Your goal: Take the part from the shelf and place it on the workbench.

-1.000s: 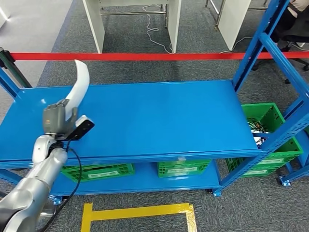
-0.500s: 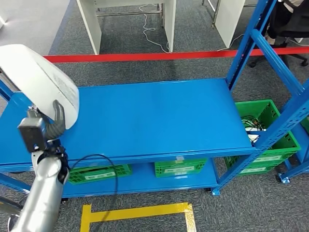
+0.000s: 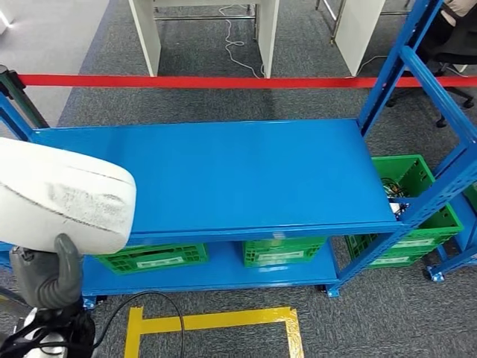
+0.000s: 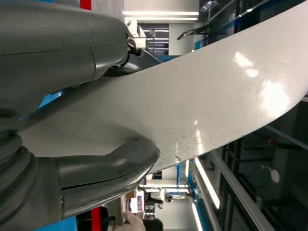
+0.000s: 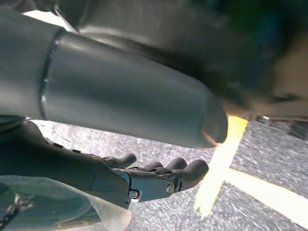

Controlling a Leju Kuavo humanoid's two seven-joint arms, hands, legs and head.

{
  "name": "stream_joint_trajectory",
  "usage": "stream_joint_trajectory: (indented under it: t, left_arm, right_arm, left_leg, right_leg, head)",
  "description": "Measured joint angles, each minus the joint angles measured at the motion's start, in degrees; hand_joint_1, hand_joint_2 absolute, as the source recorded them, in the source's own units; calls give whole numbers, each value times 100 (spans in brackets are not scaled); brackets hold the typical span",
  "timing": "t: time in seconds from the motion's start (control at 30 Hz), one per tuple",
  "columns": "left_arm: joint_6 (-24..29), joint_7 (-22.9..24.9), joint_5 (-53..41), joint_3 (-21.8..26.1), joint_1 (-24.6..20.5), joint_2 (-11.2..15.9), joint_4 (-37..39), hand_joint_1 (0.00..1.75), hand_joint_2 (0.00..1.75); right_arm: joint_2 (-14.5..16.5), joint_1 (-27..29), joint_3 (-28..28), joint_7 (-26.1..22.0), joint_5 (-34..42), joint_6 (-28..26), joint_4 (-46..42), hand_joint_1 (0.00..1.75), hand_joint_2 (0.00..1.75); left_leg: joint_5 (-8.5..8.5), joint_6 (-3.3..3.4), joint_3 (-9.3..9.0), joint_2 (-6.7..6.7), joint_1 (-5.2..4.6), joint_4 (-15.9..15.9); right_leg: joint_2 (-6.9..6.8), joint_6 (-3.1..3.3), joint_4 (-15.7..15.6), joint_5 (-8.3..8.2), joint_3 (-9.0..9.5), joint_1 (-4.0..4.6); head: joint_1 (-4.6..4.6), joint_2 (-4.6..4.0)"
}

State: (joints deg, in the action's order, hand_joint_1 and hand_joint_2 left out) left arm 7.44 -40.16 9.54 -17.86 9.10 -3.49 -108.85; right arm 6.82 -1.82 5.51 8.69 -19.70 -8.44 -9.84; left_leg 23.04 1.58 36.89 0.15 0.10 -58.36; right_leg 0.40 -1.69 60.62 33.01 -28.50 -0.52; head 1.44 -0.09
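A long, curved white part (image 3: 62,198) fills the lower left of the head view, close to the camera. My left hand (image 3: 48,276) grips it from below, grey fingers (image 3: 66,257) wrapped over its edge. In the left wrist view the white part (image 4: 203,96) runs across the picture, with the thumb (image 4: 109,171) pressed on one side and the fingers (image 4: 72,48) on the other. My right hand (image 5: 145,178) hangs over the floor with its fingers apart, holding nothing. The blue shelf (image 3: 225,175) in front of me is bare on top.
Green crates (image 3: 281,253) sit on the shelf's lower level, and another green crate (image 3: 416,216) stands at the right by the blue uprights (image 3: 419,74). Red tape (image 3: 225,80) runs behind the shelf. Yellow floor tape (image 3: 214,324) marks a box near my feet.
My left hand has drawn the white part back off the shelf, down and toward the camera, turning it from upright to lying flat. The view has shifted slightly.
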Motion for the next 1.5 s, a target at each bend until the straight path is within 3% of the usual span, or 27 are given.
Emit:
stream_joint_trajectory:
  t: [0.07,0.17,0.23,0.3,0.33,0.37,0.4,0.47,0.53,0.57,0.63,0.7,0.8,0.83,0.87,0.93,1.0,1.03,1.1,1.17,1.2,1.23,1.3,1.33,1.37,1.43,1.5]
  left_arm:
    - [-103,-7,4,-9,83,-9,-131,175,175]
    - [-185,-11,3,-13,201,-18,-265,175,175]
    - [-195,-10,3,-13,261,-20,-318,175,175]
    - [-202,-10,3,-13,289,-20,-345,175,175]
    - [-203,-10,3,-13,298,-20,-352,175,175]
    - [-205,-10,3,-13,310,-20,-355,175,175]
    - [-209,-10,3,-13,320,-20,-359,175,175]
    - [-224,-10,12,-13,334,-20,-373,175,175]
    - [-264,-10,65,-13,350,-21,-394,175,175]
    - [-296,-10,110,-13,367,-22,-404,175,175]
    - [-384,-10,201,-10,412,-24,-414,175,175]
    - [-474,-10,256,-8,438,-26,-415,175,175]
    - [-570,-10,277,3,476,-32,-415,175,175]
    - [-593,-10,270,8,488,-34,-414,175,175]
    - [-609,-10,252,13,495,-34,-413,175,175]
    - [-615,-10,175,22,496,-38,-411,175,175]
    - [-605,-10,74,28,495,-45,-411,175,175]
    - [-598,-10,34,28,492,-49,-411,175,175]
    - [-562,-9,-17,25,481,-55,-407,175,175]
    - [-487,-8,-32,21,475,-55,-393,175,175]
    - [-446,-8,-35,20,478,-52,-383,175,175]
    - [-414,-8,-31,19,480,-49,-374,175,175]
    - [-386,-8,-9,20,481,-35,-360,175,175]
    - [-385,-8,8,20,481,-27,-357,175,175]
    - [-386,-8,21,20,481,-19,-355,175,175]
    - [-400,-8,44,19,479,-7,-354,175,175]
    - [-420,-8,54,18,472,-1,-354,175,175]
  right_arm:
    - [10,-6,-23,-142,-50,-167,-2,0,0]
    - [31,4,-34,-304,-126,-423,-2,0,0]
    - [44,15,-36,-329,-138,-468,-2,0,0]
    - [52,23,-38,-343,-140,-481,-2,0,0]
    - [55,25,-38,-350,-140,-484,-2,0,0]
    - [57,26,-39,-354,-142,-488,-2,0,0]
    - [57,26,-39,-360,-142,-494,-2,0,0]
    - [62,25,-40,-396,-143,-536,-3,0,0]
    - [78,24,-45,-498,-141,-633,-5,0,0]
    - [85,24,-48,-559,-138,-678,-6,0,0]
    - [98,29,-53,-651,-122,-701,-4,0,0]
    - [103,39,-62,-691,-96,-644,3,0,0]
    - [103,48,-96,-686,-29,-521,9,0,0]
    - [103,51,-113,-675,-6,-479,9,0,0]
    - [101,54,-129,-669,8,-439,9,0,0]
    - [86,55,-164,-681,9,-349,9,0,0]
    - [60,45,-186,-712,-2,-265,8,0,0]
    - [48,34,-191,-723,-10,-232,7,0,0]
    - [33,20,-195,-714,-42,-184,7,0,0]
    - [28,26,-195,-679,-84,-156,11,0,0]
    - [27,29,-195,-663,-102,-148,15,0,0]
    - [26,36,-195,-652,-118,-138,19,0,0]
    - [25,49,-195,-647,-141,-123,22,0,0]
    - [24,57,-195,-650,-151,-116,22,0,0]
    - [24,59,-195,-657,-162,-107,22,0,0]
    - [23,61,-192,-689,-194,-69,22,0,0]
    - [22,61,-184,-734,-238,-6,22,0,0]
  left_leg:
    - [-75,-70,25,-8,-11,-3]
    - [-88,-175,66,-19,-3,-16]
    - [328,-239,175,-26,11,-344]
    - [930,-290,314,-25,21,-1064]
    - [1102,-306,344,-24,24,-1404]
    - [1141,-311,299,-24,25,-1583]
    - [1067,-307,154,-24,26,-1538]
    - [804,-264,-396,-26,23,-838]
    - [731,-201,-887,-29,2,-61]
    - [746,-172,-990,-30,-12,135]
    - [701,-105,-973,-28,-31,211]
    - [580,-19,-891,-11,-12,258]
    - [385,62,-665,7,4,279]
    - [323,66,-578,10,-1,271]
    - [263,65,-492,13,-5,261]
    - [157,47,-321,18,-8,222]
    - [74,11,-182,16,-16,162]
    - [33,-14,-134,16,-24,133]
    - [-62,-75,-89,22,-33,110]
    - [-122,-140,-56,19,-21,115]
    - [-23,-176,-22,12,-15,63]
    - [185,-211,26,5,-7,-86]
    - [810,-274,141,0,17,-710]
    - [1039,-297,184,1,26,-1085]
    - [1133,-311,184,1,32,-1365]
    - [958,-311,-53,0,37,-1338]
    - [721,-280,-582,56,30,-590]
  right_leg:
    - [16,36,-381,-28,192,16]
    - [-2,138,-391,-139,74,7]
    - [-46,214,-402,-262,-28,-14]
    - [-75,239,-392,-373,-127,-8]
    - [-86,239,-382,-425,-181,-6]
    - [-94,236,-369,-474,-251,-4]
    - [-99,230,-352,-515,-320,-2]
    - [-99,210,-310,-580,-433,0]
    - [-88,165,-283,-643,-503,13]
    - [-84,133,-284,-682,-522,13]
    - [-78,53,-314,-772,-545,11]
    - [-64,-15,-253,-665,-621,5]
    - [-51,-73,592,106,-922,-9]
    - [-51,-88,970,295,-998,-12]
    - [-51,-99,1223,341,-1013,-12]
    - [-51,-102,1135,81,-751,-13]
    - [-51,-77,349,-153,-156,-9]
    - [-47,-53,-80,-140,132,-5]
    - [-37,1,-569,-26,400,16]
    - [-47,74,-590,-90,309,16]
    - [-58,124,-589,-145,254,11]
    - [-76,168,-594,-210,189,0]
    - [-99,222,-582,-334,70,0]
    - [-107,227,-566,-392,3,4]
    - [-110,227,-539,-449,-73,6]
    - [-110,213,-469,-542,-263,7]
    - [-125,189,-400,-597,-416,16]
  head:
    - [-5,0]
    - [-18,0]
    - [-40,0]
    - [-57,0]
    - [-58,0]
    - [-58,0]
    - [-58,0]
    - [-59,0]
    - [-55,0]
    - [-58,0]
    - [-65,0]
    - [-67,0]
    - [-54,0]
    - [-55,0]
    - [-56,0]
    - [-56,0]
    - [-53,0]
    - [-59,0]
    - [-63,0]
    - [-56,0]
    - [-61,0]
    - [-74,0]
    - [-100,0]
    - [-106,0]
    - [-105,0]
    - [-106,0]
    - [-108,0]
